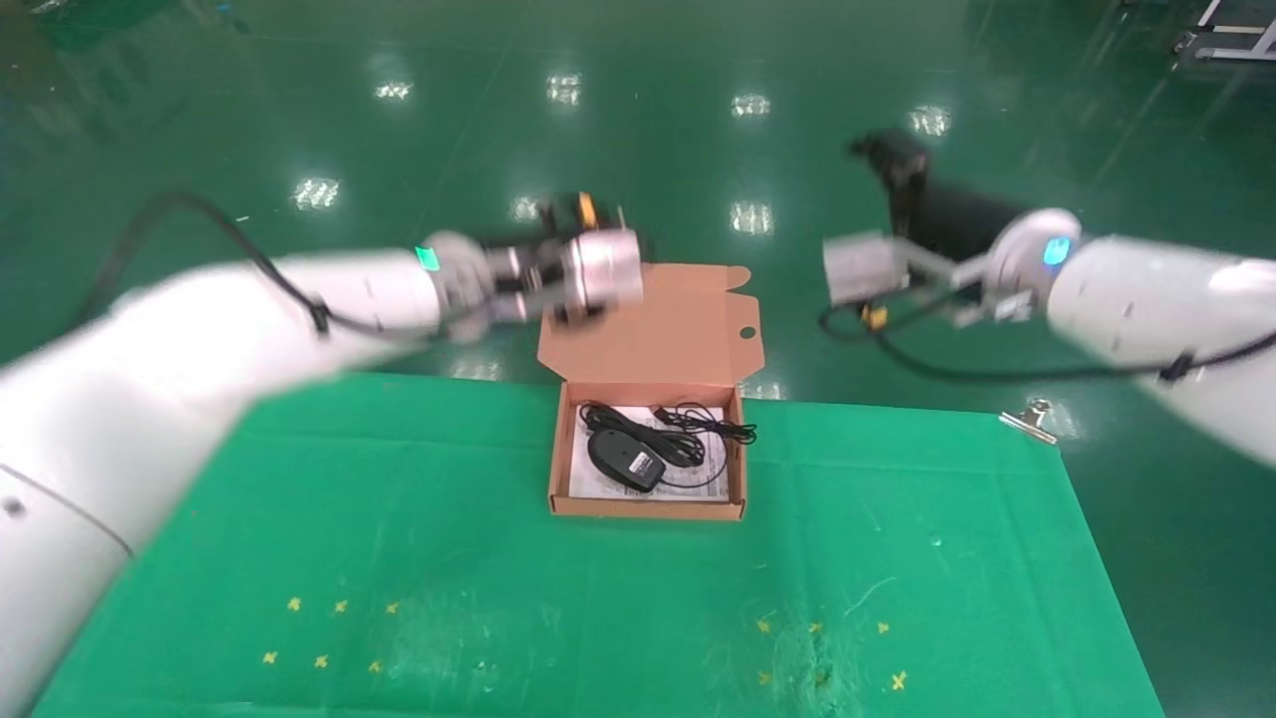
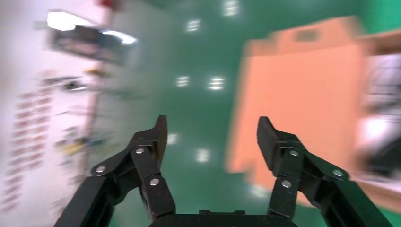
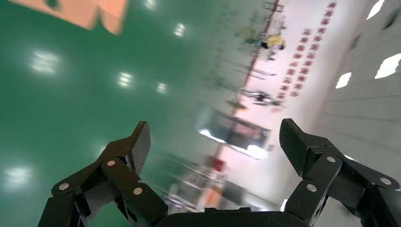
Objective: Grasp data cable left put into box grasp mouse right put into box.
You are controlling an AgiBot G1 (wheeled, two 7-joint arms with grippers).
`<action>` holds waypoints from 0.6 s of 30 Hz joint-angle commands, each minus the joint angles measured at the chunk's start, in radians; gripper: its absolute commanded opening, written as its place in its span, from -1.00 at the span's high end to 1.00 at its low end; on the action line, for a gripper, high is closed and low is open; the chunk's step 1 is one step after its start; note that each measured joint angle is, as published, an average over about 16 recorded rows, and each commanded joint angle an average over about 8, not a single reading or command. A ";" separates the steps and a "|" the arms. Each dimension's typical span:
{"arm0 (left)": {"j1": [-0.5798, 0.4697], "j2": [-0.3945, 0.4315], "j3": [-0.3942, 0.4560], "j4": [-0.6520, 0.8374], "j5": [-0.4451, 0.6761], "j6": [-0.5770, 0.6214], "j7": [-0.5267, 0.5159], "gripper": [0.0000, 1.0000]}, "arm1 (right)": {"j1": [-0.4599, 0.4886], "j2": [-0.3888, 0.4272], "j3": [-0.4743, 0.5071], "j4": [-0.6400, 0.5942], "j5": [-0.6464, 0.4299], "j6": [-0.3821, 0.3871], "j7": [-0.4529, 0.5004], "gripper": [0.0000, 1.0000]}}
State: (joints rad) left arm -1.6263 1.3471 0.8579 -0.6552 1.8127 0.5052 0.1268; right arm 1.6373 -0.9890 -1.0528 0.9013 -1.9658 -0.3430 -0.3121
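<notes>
In the box — mouse, data cable.

The box is matt salmon cardboard with a white paper sheet inside. On that sheet, the mouse is smooth black plastic with a faint sheen. Under the box, the worktop wears green cloth, scuffed in front. Beyond it the floor is glossy. The left claw is matt black with metal rivets.
</notes>
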 commanded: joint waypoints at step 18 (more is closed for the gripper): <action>0.072 -0.154 -0.131 -0.118 -0.244 0.143 -0.058 -1.00 | -0.069 0.072 0.151 0.090 0.219 -0.243 0.079 -1.00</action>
State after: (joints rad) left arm -1.5544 1.1934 0.7270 -0.7725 1.5692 0.6472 0.0689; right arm 1.5683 -0.9171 -0.9022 0.9911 -1.7477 -0.5853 -0.2334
